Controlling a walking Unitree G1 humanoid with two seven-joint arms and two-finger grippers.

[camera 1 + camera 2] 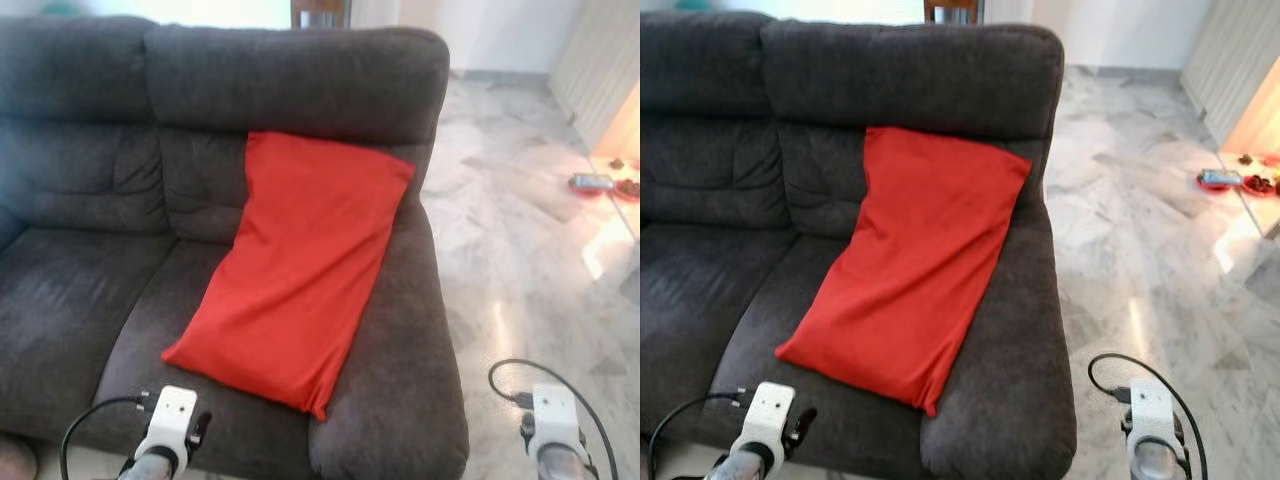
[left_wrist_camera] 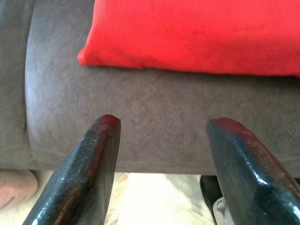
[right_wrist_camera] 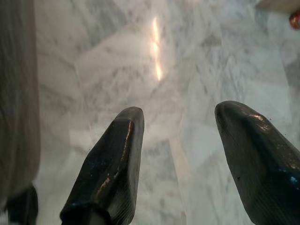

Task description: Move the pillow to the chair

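Note:
A long red pillow [image 1: 300,270] lies slanted on the right seat of a dark grey sofa [image 1: 90,290], its top end leaning on the backrest and its lower end near the seat's front edge. My left gripper [image 2: 161,124] is open just in front of the seat edge, below the pillow's [image 2: 197,33] lower corner, with nothing between its fingers. My right gripper [image 3: 180,115] is open over the marble floor [image 3: 140,70] to the right of the sofa. Both wrists [image 1: 165,420] [image 1: 552,415] sit low at the front of the head views.
The sofa's right armrest [image 1: 420,330] stands between the pillow and the open marble floor [image 1: 520,250]. Small red items and a dark object [image 1: 600,185] lie on the floor at the far right, by a bright wall. A wooden piece [image 1: 320,12] shows behind the sofa.

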